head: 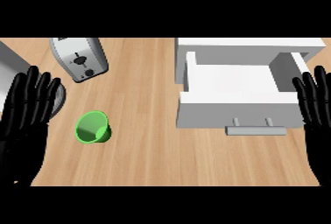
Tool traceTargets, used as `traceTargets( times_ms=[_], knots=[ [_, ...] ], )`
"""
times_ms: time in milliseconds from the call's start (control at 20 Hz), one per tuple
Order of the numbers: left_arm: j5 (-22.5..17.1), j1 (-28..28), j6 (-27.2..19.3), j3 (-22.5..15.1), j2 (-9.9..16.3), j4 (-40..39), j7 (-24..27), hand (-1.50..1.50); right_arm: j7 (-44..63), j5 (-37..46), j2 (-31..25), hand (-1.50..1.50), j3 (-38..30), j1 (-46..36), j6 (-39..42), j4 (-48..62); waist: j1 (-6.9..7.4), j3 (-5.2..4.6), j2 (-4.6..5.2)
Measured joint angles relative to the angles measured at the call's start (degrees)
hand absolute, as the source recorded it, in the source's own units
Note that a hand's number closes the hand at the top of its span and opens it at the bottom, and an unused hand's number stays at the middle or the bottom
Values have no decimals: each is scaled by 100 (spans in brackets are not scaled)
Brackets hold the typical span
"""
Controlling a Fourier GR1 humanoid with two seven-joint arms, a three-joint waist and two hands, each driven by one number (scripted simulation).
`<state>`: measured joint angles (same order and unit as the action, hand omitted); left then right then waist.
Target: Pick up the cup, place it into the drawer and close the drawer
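You have the green cup point(92, 127) lying on its side on the wooden tabletop point(149, 153), well to the left of the open white drawer point(236, 94), its mouth facing up and left. Left of the drawer, further back, sits a silver toaster point(79, 58). Your left hand point(26, 109) rests open, fingers up, just left of the cup. Your right hand point(315, 103) rests open at the drawer's right side, holding nothing
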<state>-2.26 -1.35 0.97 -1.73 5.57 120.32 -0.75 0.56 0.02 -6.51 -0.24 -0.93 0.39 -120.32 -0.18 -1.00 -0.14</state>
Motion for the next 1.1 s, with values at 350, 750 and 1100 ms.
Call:
traceTargets(
  times_ms=[350, 750, 1100],
  knots=[
    [-1608, 82, 1457, 447, 687, -409, 203, -150, 30, -87, -8, -150, 62, 27, 134, -16, 25, 75, 23],
    [-3139, -235, 2483, 1077, 1236, -1998, -196, -150, 366, -369, -204, -150, 87, -295, 557, 525, 13, 94, 29],
    [-2537, -731, 2956, 1255, 1302, -3613, 400, -150, 319, -418, -188, -150, -53, -709, 648, 994, 1, 99, 27]
  ],
)
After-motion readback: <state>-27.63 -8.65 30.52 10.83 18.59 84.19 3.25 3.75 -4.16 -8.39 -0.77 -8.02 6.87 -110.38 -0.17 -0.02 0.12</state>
